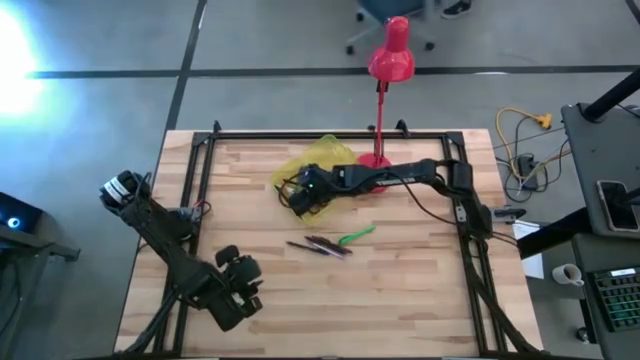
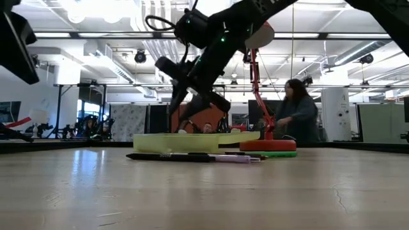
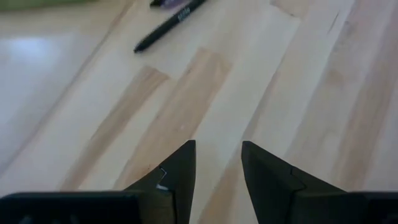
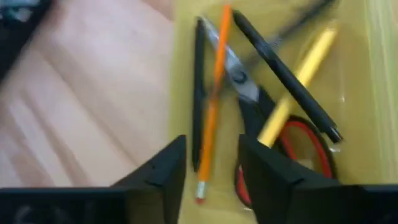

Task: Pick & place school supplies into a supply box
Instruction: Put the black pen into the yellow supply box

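The translucent yellow-green supply box (image 1: 312, 160) lies open at the table's far middle, next to the lamp base. Inside it (image 4: 379, 74) lie an orange pencil (image 4: 214, 93), a yellow pencil (image 4: 301, 74), three dark pens (image 4: 283, 74), and red-handled scissors (image 4: 305, 146). My right gripper (image 4: 211, 158) hovers open just above the box (image 2: 192, 142), its fingers on either side of the orange pencil's end without holding it. A dark pen (image 1: 318, 246) and a green pen (image 1: 356, 236) lie on the table nearer me. My left gripper (image 1: 240, 285) is moving, part open, at the near left, holding nothing.
A red desk lamp (image 1: 390, 55) stands at the far edge, its round base (image 1: 375, 160) beside the box. The dark pen (image 3: 168, 25) lies ahead of my left gripper (image 3: 217, 162). A black frame borders the table. A person sits in the room beyond (image 2: 297, 112).
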Robot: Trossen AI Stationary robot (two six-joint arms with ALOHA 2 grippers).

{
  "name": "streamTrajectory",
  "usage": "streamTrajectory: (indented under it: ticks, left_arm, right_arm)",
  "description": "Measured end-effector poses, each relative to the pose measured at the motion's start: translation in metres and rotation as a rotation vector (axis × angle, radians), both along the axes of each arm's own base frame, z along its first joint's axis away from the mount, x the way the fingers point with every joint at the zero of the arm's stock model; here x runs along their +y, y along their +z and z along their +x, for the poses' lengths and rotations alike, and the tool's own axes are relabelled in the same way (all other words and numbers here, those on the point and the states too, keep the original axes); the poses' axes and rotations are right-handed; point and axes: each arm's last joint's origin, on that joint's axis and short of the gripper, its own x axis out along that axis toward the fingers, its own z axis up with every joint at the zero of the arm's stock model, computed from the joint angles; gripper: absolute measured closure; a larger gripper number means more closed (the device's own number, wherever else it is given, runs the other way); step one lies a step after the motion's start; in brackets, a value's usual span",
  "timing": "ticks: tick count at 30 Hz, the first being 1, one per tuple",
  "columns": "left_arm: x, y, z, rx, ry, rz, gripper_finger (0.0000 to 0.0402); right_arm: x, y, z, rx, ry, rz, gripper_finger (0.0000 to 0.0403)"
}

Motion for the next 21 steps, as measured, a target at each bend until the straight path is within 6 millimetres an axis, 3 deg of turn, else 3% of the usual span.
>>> streamTrajectory:
  ticks: [3,6,12,16,21]
  left_arm:
    - [0.005,-0.001,0.005,0.019,-0.043,0.051,0.0287]
    - [0.016,-0.002,0.014,0.048,-0.086,0.112,0.0287]
    - [0.054,-0.013,0.040,0.126,-0.223,0.270,0.0287]
    - [0.079,-0.029,0.064,0.080,-0.419,0.261,0.0287]
    - [0.116,-0.048,0.078,-0.030,-0.453,0.258,0.0287]
  right_arm:
    - [0.004,-0.003,-0.002,0.036,0.029,-0.025,0.0231]
    - [0.021,0.011,-0.006,0.057,0.100,-0.063,0.0207]
    - [0.081,0.050,-0.042,0.258,0.265,-0.306,0.0195]
    - [0.128,0.080,-0.078,0.345,0.337,-0.458,0.0197]
    - [0.174,0.090,-0.110,0.382,0.336,-0.471,0.0198]
